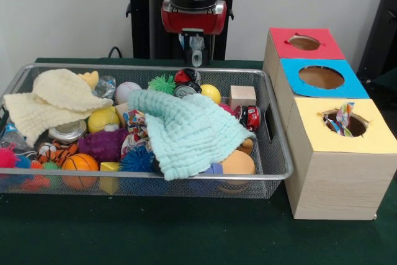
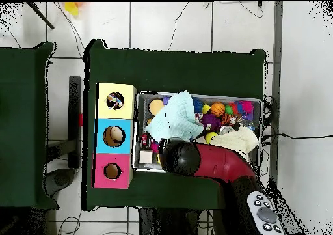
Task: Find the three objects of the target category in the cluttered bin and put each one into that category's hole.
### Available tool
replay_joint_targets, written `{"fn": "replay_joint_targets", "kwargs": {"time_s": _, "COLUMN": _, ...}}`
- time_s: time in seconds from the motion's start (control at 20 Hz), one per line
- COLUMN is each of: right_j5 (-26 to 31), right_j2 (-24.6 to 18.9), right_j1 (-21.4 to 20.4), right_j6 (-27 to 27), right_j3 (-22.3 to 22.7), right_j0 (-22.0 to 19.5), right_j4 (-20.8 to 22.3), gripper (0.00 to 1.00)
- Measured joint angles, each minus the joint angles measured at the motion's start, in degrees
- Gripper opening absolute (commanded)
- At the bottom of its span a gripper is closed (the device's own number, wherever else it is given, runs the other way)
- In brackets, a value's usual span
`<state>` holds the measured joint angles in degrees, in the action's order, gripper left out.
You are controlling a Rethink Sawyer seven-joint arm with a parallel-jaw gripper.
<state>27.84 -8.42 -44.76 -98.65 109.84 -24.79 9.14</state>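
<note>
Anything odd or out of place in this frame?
One thing: a colourful item sticks up out of the yellow box's hole instead of dropping inside. The mint cloth drapes over the bin's toys, touching the front rim.

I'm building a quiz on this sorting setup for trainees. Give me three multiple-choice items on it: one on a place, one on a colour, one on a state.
1. Where does the mint-green cloth lie?
A. Draped over toys in the wire bin
B. On the yellow box
C. On the table outside the bin

2. In the front view, which box top is nearest the camera?
A. Red
B. Blue
C. Yellow

3. What is the state of the hole in the yellow box top?
A. Taped over
B. Something colourful sticks out of it
C. Covered by a cloth

Answers:
1. A, the cloth spreads across the toys in the bin's right half.
2. C, the row runs yellow, then the blue top, then the red top farthest.
3. B, a multicoloured item pokes out of that hole.
</note>
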Motion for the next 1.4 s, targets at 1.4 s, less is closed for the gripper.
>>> {"fn": "replay_joint_targets", "kwargs": {"time_s": 1.4, "right_j5": 4.16, "right_j2": 3.7, "right_j1": -10.97, "right_j6": -0.97, "right_j3": 5.56, "right_j0": 3.65, "right_j4": -4.66, "gripper": 0.0}}
